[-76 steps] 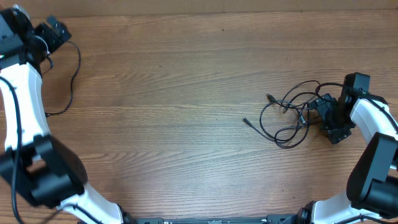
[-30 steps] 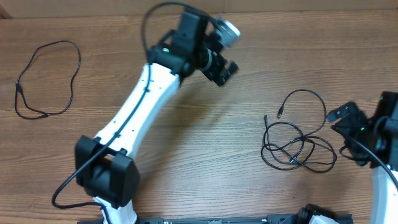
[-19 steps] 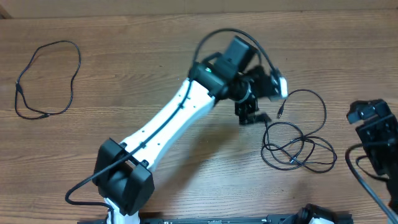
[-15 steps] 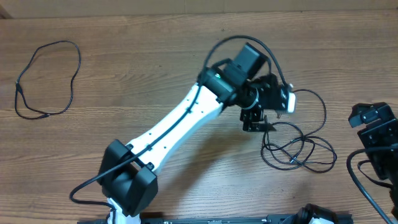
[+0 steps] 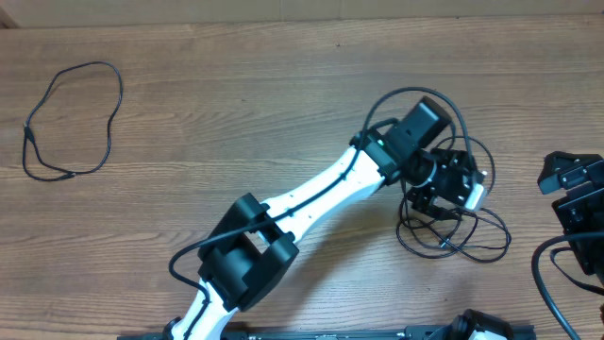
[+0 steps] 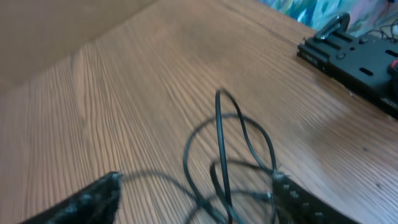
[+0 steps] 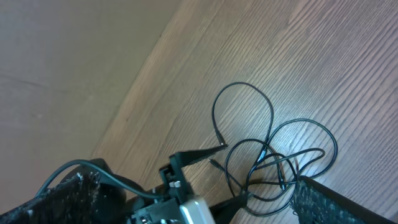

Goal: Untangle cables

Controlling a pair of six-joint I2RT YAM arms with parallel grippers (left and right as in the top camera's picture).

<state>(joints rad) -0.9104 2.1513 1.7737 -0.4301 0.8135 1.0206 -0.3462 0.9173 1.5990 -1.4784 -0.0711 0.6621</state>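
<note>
The tangled cables (image 5: 464,238) lie in thin black loops on the wooden table at the right. My left gripper (image 5: 429,201) is held above the upper part of the tangle. In the left wrist view its fingers (image 6: 93,198) stand wide apart, with several strands of the cables (image 6: 221,149) crossing between them, so the left gripper (image 6: 196,182) is open. One separate cable (image 5: 71,118) forms a loop at the far left. My right gripper (image 5: 566,189) waits open at the right edge, apart from the tangle. The right wrist view looks down on the cables (image 7: 273,146).
The left arm (image 5: 311,194) stretches diagonally from the front edge across the table middle. Its thicker black wiring (image 5: 396,104) arches above the wrist. The right arm's body (image 6: 354,56) shows beyond the tangle in the left wrist view.
The left arm has swung right and downward from the far left to above the tangle. The right gripper has drawn back a little toward the right edge. The tangle's upper loop is now partly under the left gripper.
</note>
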